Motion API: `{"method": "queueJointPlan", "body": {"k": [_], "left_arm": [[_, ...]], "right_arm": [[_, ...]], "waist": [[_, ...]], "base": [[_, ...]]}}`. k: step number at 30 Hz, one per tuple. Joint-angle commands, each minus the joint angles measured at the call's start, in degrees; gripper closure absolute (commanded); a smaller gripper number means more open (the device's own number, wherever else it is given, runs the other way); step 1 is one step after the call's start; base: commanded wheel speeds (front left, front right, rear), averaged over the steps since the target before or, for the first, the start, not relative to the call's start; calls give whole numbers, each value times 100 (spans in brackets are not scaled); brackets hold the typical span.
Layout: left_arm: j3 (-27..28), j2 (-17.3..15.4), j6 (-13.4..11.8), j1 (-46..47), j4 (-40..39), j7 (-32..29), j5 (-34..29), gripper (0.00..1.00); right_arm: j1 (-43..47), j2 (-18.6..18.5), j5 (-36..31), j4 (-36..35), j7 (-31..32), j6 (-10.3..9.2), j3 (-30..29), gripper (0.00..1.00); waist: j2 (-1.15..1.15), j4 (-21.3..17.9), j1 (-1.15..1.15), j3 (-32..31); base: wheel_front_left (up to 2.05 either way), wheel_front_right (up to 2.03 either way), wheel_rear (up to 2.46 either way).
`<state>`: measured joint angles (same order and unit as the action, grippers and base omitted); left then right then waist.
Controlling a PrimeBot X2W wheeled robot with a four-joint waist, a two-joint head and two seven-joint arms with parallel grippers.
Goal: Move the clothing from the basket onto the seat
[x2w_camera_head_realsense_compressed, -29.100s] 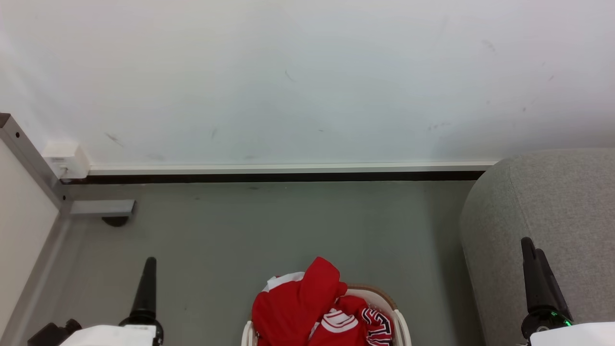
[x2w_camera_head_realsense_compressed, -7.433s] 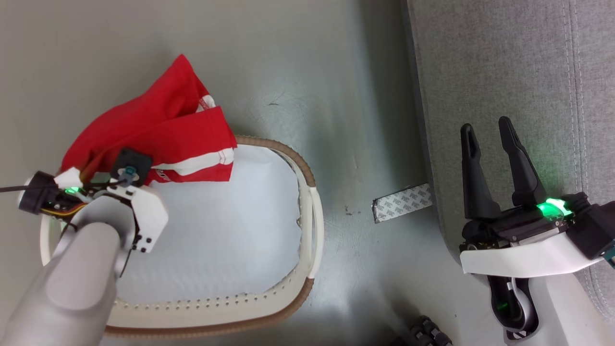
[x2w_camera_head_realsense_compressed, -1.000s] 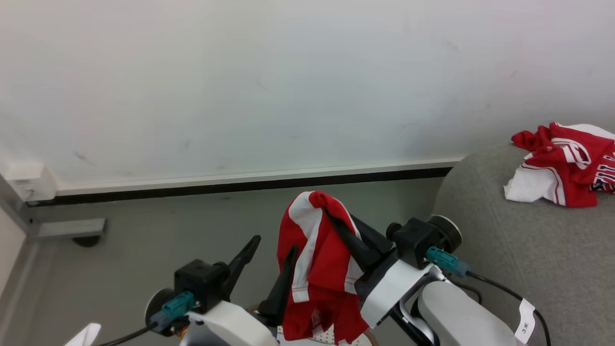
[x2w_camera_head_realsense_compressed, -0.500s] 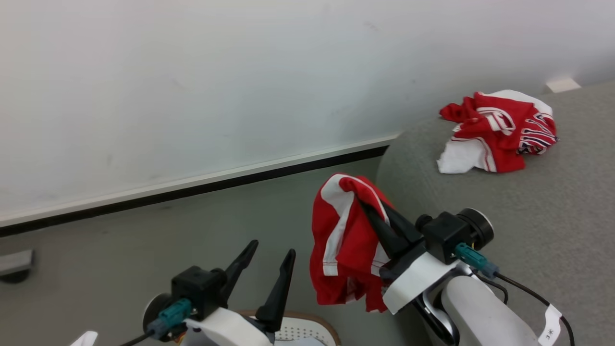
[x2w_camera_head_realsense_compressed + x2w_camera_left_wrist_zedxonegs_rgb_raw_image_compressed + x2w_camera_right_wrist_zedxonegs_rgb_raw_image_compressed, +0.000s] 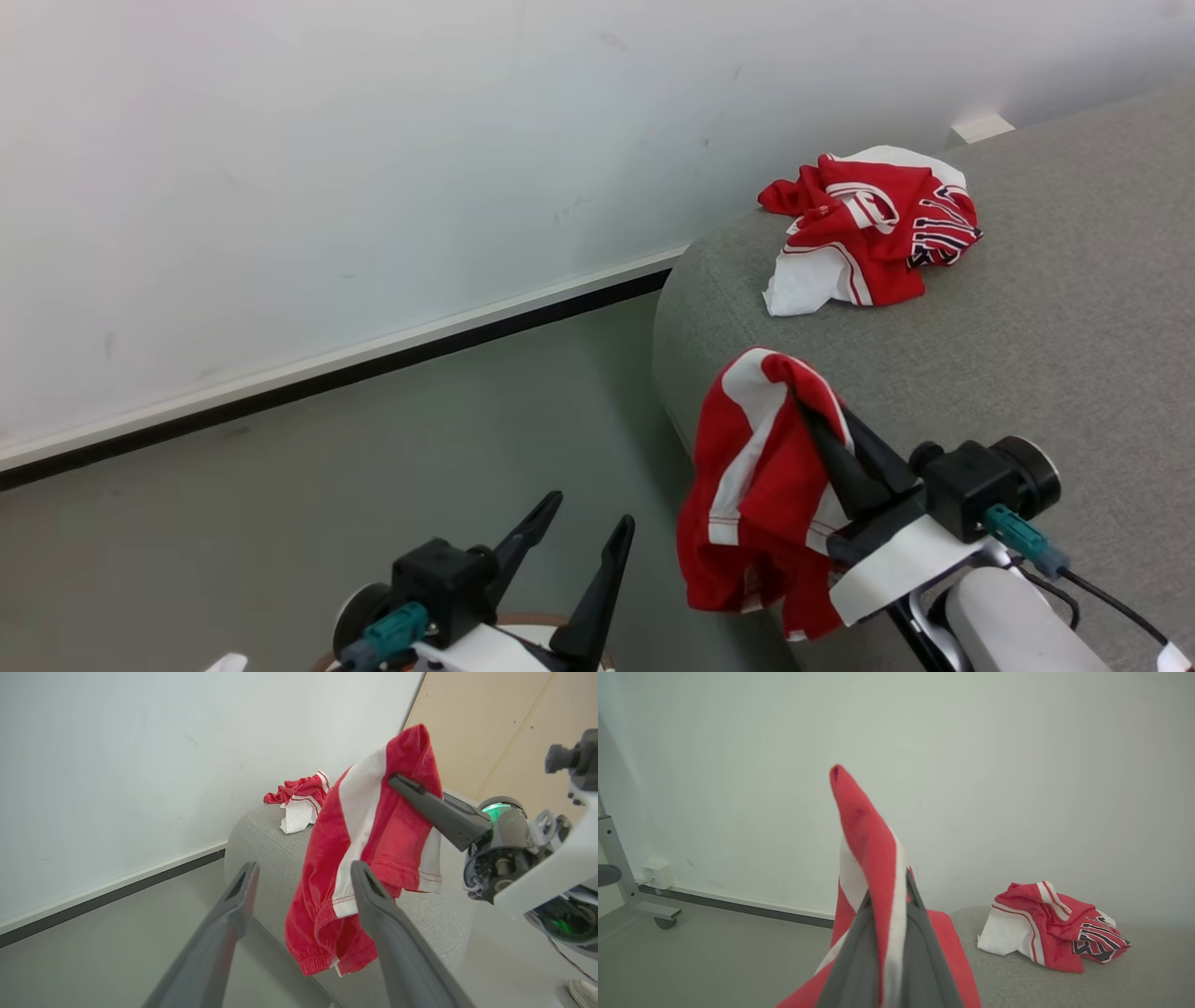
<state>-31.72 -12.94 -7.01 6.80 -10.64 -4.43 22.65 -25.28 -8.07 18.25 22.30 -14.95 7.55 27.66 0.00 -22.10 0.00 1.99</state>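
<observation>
Right pincer [image 5: 810, 403] is clenched on red garment [image 5: 756, 485], which hangs long-axis-down at the rounded end of the seat [image 5: 1027, 355], bare cushion just ahead-right toward the other red garment [image 5: 868, 229] lying there; left pincer [image 5: 590, 511] is released, empty, farther from the seat.

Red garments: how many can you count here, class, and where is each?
2. The lettered garment lies crumpled on the grey sofa; the striped garment hangs from the shut right hand. The crumpled heap may hide more.
</observation>
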Motion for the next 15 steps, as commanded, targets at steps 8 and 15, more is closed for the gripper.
{"method": "queueJointPlan", "body": {"k": [8, 15], "left_arm": [[-101, -5, 46, 56, -4, 47, -74, 0], [-174, -111, 173, 310, -156, -43, -163, 0]], "right_arm": [[158, -193, -65, -310, 1, -13, -350, 100], [-317, -97, -305, -577, 216, -13, -1054, 100]], "waist": [[0, -8, 0, 110], [0, 228, 0, 717]], "base": [[0, 0, 0], [0, 0, 0]]}}
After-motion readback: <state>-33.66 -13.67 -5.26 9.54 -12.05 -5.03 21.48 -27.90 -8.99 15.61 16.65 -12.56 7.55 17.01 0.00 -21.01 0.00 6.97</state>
